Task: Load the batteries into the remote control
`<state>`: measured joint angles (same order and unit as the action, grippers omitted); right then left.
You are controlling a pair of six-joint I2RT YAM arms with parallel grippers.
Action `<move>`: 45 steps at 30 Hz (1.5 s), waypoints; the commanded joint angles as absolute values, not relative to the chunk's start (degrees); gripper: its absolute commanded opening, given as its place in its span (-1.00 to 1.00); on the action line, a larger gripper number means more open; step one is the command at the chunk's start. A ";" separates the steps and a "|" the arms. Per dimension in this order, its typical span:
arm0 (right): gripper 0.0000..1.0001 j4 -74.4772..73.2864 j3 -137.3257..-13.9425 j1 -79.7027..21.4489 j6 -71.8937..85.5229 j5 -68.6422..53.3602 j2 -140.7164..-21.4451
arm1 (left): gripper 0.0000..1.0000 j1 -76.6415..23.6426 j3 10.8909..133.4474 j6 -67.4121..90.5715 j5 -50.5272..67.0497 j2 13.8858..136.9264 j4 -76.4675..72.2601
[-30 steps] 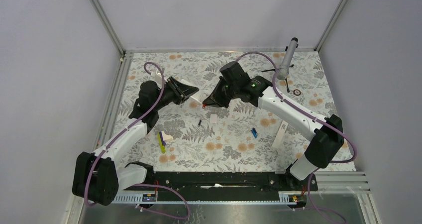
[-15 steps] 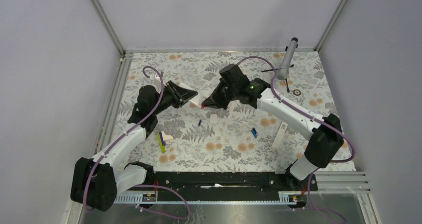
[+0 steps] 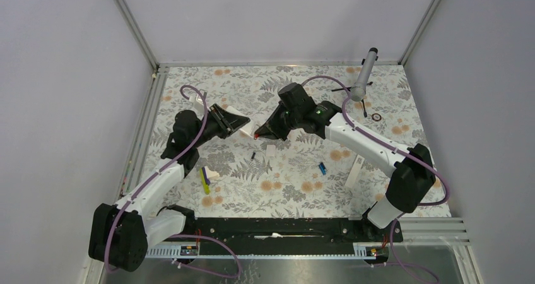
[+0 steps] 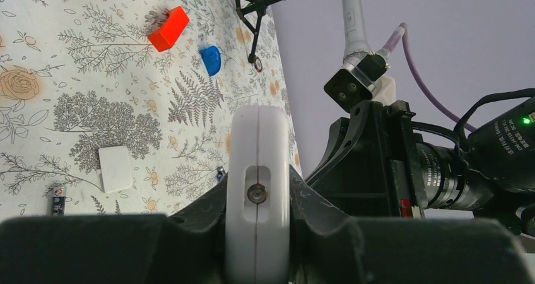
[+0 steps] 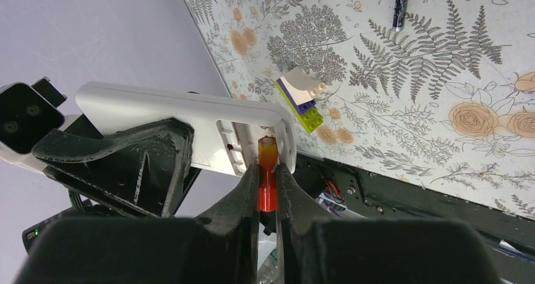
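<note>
Left gripper [image 4: 258, 202] clamps the remote [image 4: 258, 139] edge-on. Right gripper [image 5: 267, 173] pinches an orange cylinder [image 5: 267, 199], tip touching the remote's open bay.

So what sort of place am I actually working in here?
Probably a lab robot test cell, not a home: plain panel walls framed by aluminium posts, a floral mat as the work surface, and a grey device on a small tripod at the back.

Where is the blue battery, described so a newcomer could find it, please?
Find the long white bar on the flowered mat beside the right arm. Just left of it lies the battery: tiny and bright blue, unlike the black one mid-mat.
</note>
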<state>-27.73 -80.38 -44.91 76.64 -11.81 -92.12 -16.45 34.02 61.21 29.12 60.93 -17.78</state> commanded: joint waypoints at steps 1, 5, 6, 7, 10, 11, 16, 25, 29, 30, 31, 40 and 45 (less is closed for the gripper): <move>-0.67 -27.17 -79.45 -45.18 78.30 -11.82 -92.40 | -1.00 -16.61 34.43 61.49 31.08 57.89 -24.29; -0.58 -27.15 -79.24 -45.18 78.48 -12.13 -92.24 | -1.00 -16.56 34.66 61.28 30.71 57.79 -23.57; -0.57 -27.20 -79.19 -45.13 78.49 -12.13 -92.14 | -1.00 -16.61 34.68 61.19 30.61 57.75 -23.36; -0.56 -27.21 -79.09 -45.10 78.49 -11.99 -91.99 | -1.00 -16.56 34.71 61.17 30.52 57.76 -23.18; -0.51 -27.21 -78.81 -45.00 78.44 -11.03 -91.70 | -1.00 -16.61 34.86 61.00 29.54 57.77 -22.07; -0.50 -27.14 -78.83 -44.92 78.40 -10.93 -91.70 | -1.00 -16.61 35.03 60.85 29.22 57.75 -21.13; -0.37 -26.13 -78.94 -44.70 78.40 -11.05 -92.02 | -1.00 -16.61 36.22 60.34 28.53 58.33 -18.15; -0.30 -25.10 -78.84 -44.48 78.83 -11.24 -92.12 | -1.00 -16.61 38.30 59.68 28.38 59.15 -13.52; 0.06 -24.96 -78.75 -44.47 78.45 -11.11 -91.64 | -1.00 -16.61 39.22 59.60 27.82 59.60 -11.66; 0.18 -24.96 -78.36 -44.46 78.20 -10.44 -91.15 | -1.00 -16.61 39.73 59.47 27.79 59.93 -10.81; 0.31 -25.03 -77.87 -44.47 77.96 -9.60 -90.37 | -1.00 -16.60 40.33 59.32 27.76 60.16 -10.06; 0.99 -15.59 -73.12 -43.98 63.02 -8.84 -84.05 | -1.00 -16.50 46.59 56.72 31.23 63.40 -1.93; 0.99 -3.30 -67.64 -43.54 50.23 -12.34 -77.83 | -1.00 -16.43 53.15 51.46 36.91 66.54 8.85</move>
